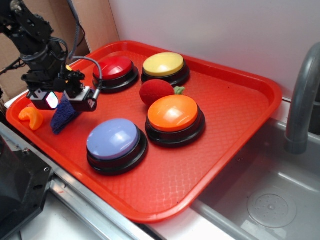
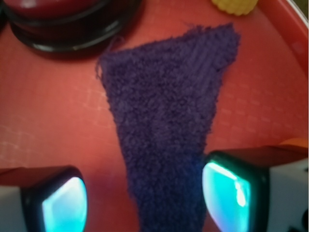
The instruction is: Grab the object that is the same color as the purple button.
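You see a plain white wall (image 1: 215, 30) behind, brown cardboard (image 1: 95, 22) at back left, a grey sink basin (image 1: 270, 200) and grey faucet (image 1: 302, 100) at right.
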Controlling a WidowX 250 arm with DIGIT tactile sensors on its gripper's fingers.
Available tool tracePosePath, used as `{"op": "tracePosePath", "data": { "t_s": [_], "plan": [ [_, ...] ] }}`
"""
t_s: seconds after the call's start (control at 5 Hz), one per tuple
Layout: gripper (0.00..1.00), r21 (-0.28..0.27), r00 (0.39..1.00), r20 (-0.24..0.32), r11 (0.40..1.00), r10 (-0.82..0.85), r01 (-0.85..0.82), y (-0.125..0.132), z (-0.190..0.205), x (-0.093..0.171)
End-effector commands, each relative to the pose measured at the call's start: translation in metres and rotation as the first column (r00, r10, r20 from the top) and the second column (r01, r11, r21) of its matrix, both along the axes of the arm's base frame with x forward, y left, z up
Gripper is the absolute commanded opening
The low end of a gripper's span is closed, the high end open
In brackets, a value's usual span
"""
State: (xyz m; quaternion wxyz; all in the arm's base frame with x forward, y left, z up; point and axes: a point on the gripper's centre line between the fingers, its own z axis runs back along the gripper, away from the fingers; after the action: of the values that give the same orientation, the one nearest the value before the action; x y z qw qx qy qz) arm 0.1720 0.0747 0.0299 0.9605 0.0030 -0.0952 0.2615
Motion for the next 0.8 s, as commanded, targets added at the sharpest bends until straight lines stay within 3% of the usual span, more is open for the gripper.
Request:
{"op": "tracePosePath", "data": {
  "t_s": [0.0,0.2,0.6],
  "plan": [
    [1.0,-0.02,1.0,-0.003,1.0,0.012,-0.012,0.0081,-0.0134,0.0026],
    [0.0,-0.008,0.999,-0.014,0.999,0.053,-0.053,0.0068,-0.0182,0.0034],
    [0.0,0.002,0.999,-0.013,0.999,0.05,-0.05,0.007,-0.0133,0.0044]
  ]
}}
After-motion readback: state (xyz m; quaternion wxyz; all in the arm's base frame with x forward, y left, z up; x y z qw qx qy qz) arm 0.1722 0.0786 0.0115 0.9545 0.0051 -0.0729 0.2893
